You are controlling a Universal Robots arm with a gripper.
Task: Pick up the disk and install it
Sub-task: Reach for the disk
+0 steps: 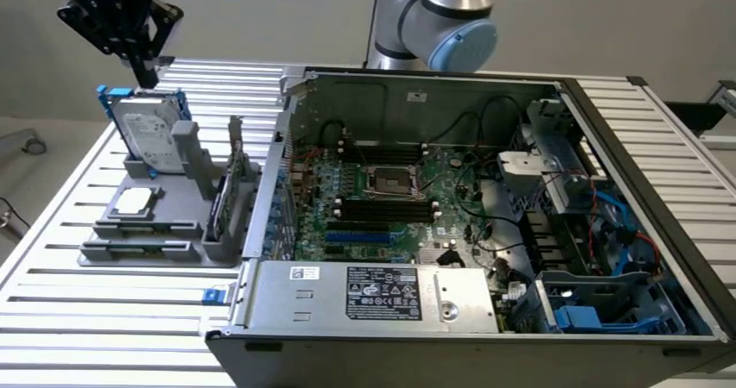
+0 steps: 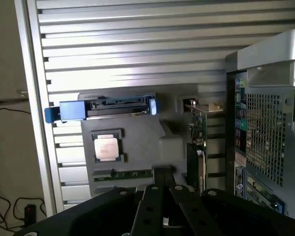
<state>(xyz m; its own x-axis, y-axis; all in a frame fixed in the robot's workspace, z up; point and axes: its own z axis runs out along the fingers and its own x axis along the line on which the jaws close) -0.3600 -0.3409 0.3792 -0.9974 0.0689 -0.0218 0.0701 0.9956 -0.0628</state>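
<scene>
The disk [image 1: 152,131] stands on edge in a grey holder [image 1: 150,233] at the exterior view's left, silver with a white label and a blue frame. My gripper [image 1: 145,79] hangs just above its top edge, apart from it, fingers pressed together and holding nothing. The wrist view looks down on the disk [image 2: 106,108] as a thin blue-ended bar in the holder [image 2: 142,137], with my shut gripper [image 2: 163,172] a short way off from it.
The open computer case [image 1: 552,90] lies to the exterior view's right of the holder, motherboard up, with blue drive bays [image 1: 598,306] at its near right corner. The holder also carries a square silver chip [image 1: 134,200] and upright cards [image 1: 236,190]. All rest on a slatted aluminium table [image 1: 69,319].
</scene>
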